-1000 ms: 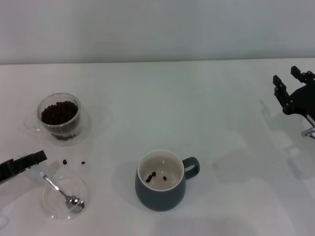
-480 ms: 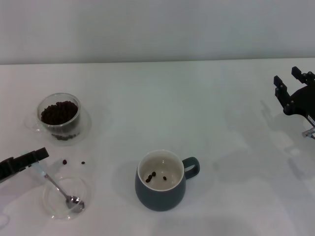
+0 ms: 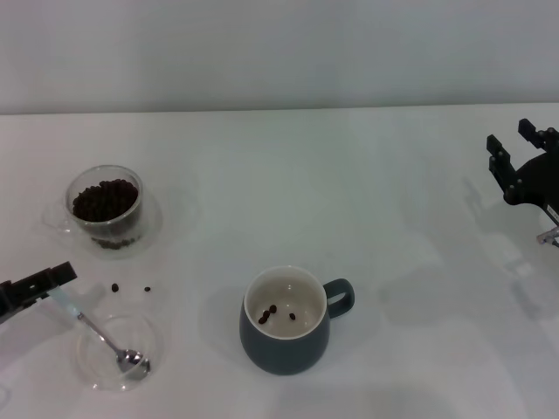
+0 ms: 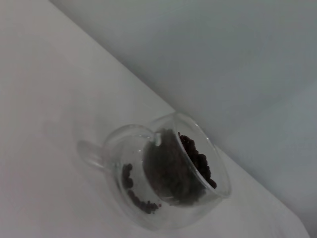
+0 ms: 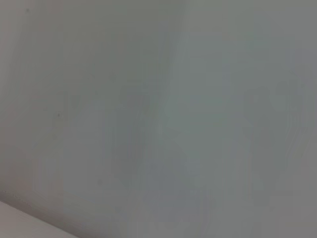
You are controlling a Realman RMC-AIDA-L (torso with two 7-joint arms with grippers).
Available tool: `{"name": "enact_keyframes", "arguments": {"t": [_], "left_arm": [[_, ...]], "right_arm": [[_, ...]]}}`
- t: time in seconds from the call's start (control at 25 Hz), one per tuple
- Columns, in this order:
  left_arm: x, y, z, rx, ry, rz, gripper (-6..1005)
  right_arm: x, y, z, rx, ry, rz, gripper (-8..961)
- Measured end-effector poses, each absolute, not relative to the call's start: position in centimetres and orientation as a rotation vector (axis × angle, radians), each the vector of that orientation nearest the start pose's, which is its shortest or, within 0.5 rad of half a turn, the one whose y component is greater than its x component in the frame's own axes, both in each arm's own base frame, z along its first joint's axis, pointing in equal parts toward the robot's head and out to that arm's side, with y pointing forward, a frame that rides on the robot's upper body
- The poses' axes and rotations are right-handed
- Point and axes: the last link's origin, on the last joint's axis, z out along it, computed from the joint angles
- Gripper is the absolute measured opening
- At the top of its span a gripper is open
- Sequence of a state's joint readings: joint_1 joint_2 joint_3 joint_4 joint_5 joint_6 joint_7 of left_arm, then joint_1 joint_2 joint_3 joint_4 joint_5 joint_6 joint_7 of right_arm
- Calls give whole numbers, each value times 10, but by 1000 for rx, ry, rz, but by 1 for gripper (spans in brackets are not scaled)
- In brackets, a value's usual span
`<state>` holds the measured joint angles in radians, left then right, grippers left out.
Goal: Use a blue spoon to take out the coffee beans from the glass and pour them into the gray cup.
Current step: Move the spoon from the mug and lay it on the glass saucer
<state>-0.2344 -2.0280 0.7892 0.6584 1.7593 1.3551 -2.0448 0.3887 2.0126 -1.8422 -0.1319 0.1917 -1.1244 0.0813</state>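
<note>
We see three coffee beans in the gray cup, so one pour looks done. The glass remains full at far left. Our left gripper has backed off the blue spoon, which lies in a clear dish; we cannot tell its jaw state, while the right gripper hangs open far right.

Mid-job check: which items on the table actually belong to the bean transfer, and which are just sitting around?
Part of the job:
blue spoon, bowl end resting in the dish
coffee beans
glass
gray cup, a few beans inside
left gripper, at the spoon's handle end

Just lying about:
shallow clear dish
two stray beans on the table
right gripper, parked far right
</note>
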Motion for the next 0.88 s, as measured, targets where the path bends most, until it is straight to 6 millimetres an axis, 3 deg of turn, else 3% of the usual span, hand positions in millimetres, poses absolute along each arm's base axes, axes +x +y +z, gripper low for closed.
{"name": "enact_keyframes", "arguments": {"t": [0.2,0.32,0.88], "left_arm": [[-362,274,32,-1953,-1733,-871,558],[-363,273,31,-1945,-1753,-866,656],[-372,261,33,-1888,-1822,-854,666]], "right_arm": [[358,320,5,-1774,339,458,464],[358,320,5,-1773,339,458,464],[359,319,5,-1773,341,455,464]]}}
